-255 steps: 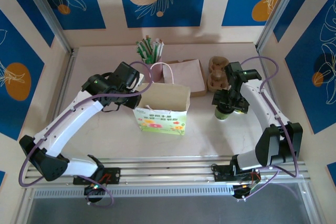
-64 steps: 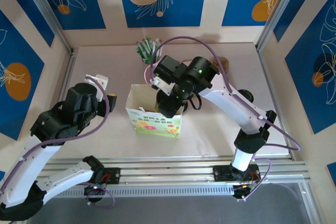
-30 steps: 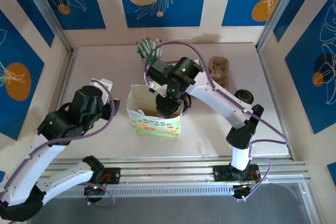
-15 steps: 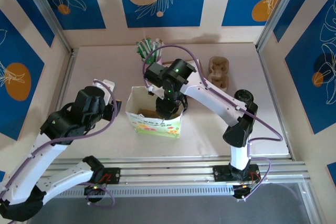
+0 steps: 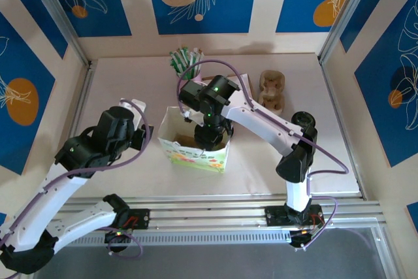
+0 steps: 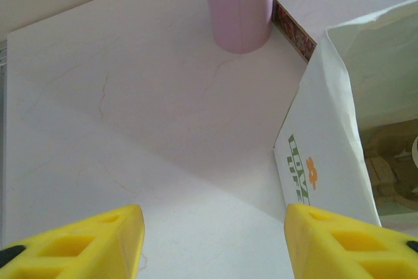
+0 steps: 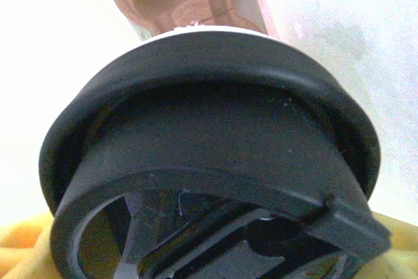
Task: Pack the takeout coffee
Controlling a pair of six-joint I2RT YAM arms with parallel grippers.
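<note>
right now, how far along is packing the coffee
Done: the takeout coffee has its black lid on and is held near the top of the open paper bag. In hand: the right gripper reaches into the bag, closed on the coffee, while the left gripper hovers open beside the bag. Left: lower it in if it isn't down yet, let go and lift the arm out. Whether the coffee rests on the bag's floor yet, I can't tell.

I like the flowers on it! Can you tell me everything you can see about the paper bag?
The paper bag is white, with colourful flowers and green writing on its front and side. The inside looks cream. It stands upright on the table, near the middle, with its top open. The right gripper reaches down into it, holding the black-lidded coffee cup.
</note>
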